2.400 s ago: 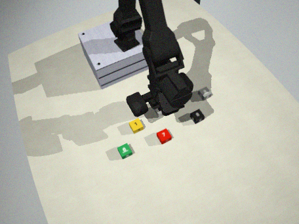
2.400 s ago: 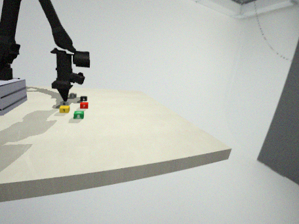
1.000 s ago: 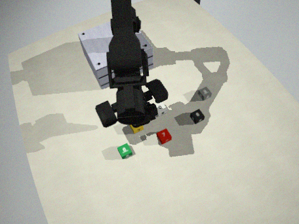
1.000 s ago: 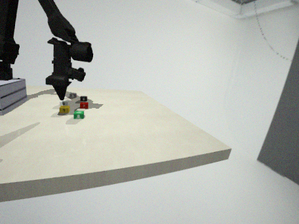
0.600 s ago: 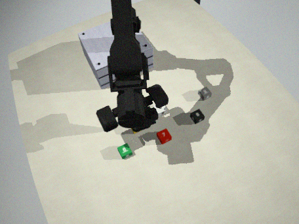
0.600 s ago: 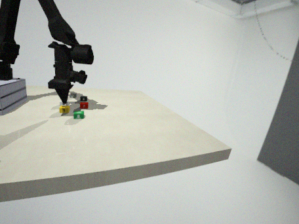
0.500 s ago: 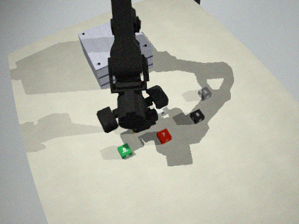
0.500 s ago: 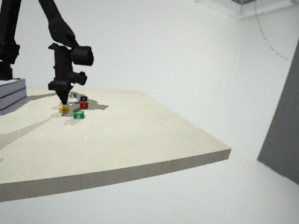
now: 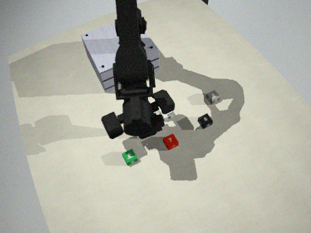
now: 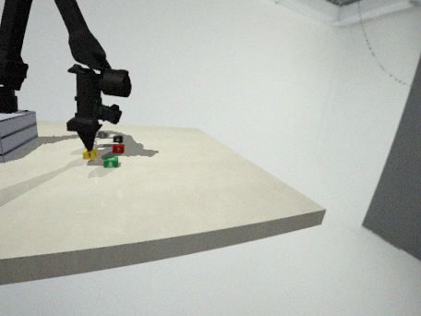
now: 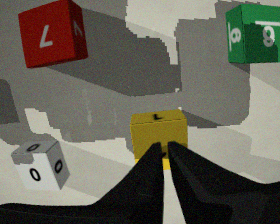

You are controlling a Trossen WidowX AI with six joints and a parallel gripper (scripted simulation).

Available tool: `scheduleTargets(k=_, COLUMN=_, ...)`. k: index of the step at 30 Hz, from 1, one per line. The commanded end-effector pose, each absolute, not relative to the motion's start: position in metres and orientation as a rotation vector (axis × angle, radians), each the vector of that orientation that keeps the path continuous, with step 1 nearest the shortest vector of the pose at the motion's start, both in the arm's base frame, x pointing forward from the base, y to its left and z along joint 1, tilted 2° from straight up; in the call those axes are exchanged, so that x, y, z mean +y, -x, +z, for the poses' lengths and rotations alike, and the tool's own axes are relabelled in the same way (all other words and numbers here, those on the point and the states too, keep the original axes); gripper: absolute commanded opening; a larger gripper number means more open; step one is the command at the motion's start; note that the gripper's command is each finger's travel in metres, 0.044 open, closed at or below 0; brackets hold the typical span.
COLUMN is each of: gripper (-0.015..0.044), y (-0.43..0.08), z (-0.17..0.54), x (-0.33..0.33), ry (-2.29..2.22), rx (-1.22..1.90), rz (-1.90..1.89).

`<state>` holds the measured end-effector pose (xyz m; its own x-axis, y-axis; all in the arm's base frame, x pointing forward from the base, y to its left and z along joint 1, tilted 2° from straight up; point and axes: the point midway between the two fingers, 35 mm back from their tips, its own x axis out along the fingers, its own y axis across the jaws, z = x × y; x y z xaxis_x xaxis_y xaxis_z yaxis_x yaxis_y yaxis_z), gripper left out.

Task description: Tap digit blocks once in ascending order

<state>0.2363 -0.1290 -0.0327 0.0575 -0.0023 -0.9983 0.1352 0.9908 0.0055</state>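
Yellow block (image 10: 90,154) (image 11: 159,134) — right at the tips of the gripper (image 10: 90,151) (image 11: 164,150) — its fingers nearly together, empty.

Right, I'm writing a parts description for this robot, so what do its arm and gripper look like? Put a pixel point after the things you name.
The arm (image 9: 127,24) (image 10: 76,21) is black all over, with chunky, angular links and rounded joint housings. The gripper (image 10: 90,150) (image 11: 164,150) is black too, its two smooth fingers tapering to narrow tips. No markings or cables can be made out on either.

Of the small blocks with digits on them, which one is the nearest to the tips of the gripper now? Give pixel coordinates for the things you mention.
The yellow block (image 10: 90,154) (image 11: 159,135), marked 1. The tips of the gripper (image 10: 90,151) (image 11: 165,145) are right at it; the other blocks stand off to the sides.
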Motion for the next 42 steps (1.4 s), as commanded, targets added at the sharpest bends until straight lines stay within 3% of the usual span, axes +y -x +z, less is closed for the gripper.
scheduleTargets(k=1, gripper=0.0020, y=-0.236, z=-0.011, x=-0.129, ry=-0.107, rx=1.503, rz=-0.105)
scheduleTargets(k=6, gripper=0.0020, y=-0.236, z=-0.006, x=-0.129, ry=-0.108, rx=1.504, rz=-0.104)
scheduleTargets(k=11, gripper=0.0020, y=-0.232, z=0.069, x=-0.129, ry=-0.107, rx=1.503, rz=-0.105)
scheduleTargets(k=16, gripper=0.0020, y=-0.232, z=0.072, x=-0.131, ry=-0.107, rx=1.503, rz=-0.105)
scheduleTargets(k=21, gripper=0.0020, y=-0.265, z=0.077, x=-0.176, ry=-0.104, rx=1.500, rz=-0.108)
scheduleTargets(k=26, gripper=0.0020, y=-0.275, z=0.073, x=-0.192, ry=-0.102, rx=1.499, rz=-0.109)
scheduleTargets(k=31, gripper=0.0020, y=-0.280, z=-0.001, x=-0.193, ry=-0.103, rx=1.499, rz=-0.109)
scheduleTargets(k=42, gripper=0.0020, y=-0.280, z=-0.012, x=-0.193, ry=-0.103, rx=1.499, rz=-0.109)
